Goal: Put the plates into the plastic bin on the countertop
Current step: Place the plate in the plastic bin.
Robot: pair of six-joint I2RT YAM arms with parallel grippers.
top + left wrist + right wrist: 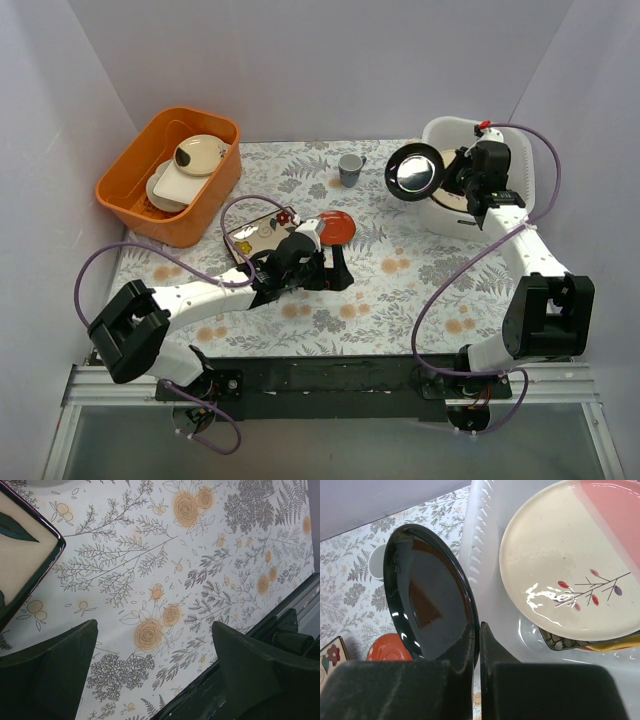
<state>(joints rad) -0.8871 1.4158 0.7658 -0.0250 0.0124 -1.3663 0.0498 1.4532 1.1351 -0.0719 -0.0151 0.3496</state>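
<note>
A small black plate point(427, 595), round and glossy, is held up on edge by the right gripper point(476, 635), whose fingers are pinched shut on its rim. The plate is hung just outside the left wall of the plastic bin point(487, 555), so the bin's opening lies directly to the gripper's right; the plate is tilted rather than flat. The bin is smooth and milky white, with small ridges down its wall. Inside it, a cream-and-pink round plate point(570, 570) painted with a thin branch is stacked on a dark patterned plate point(560, 639) and a yellow plate point(620, 642). The left gripper point(338, 268) is poised low over the countertop point(200, 555), a pale cloth printed with ferns; its fingers are spread apart with nothing between them. A cream square plate point(262, 232) with a dark shiny edge is seen just beside it, and a small red plate point(337, 227) near. The right arm is judged nearer the bin; a short carry rightward over the rim, then a lowering to flat, seems called for.
</note>
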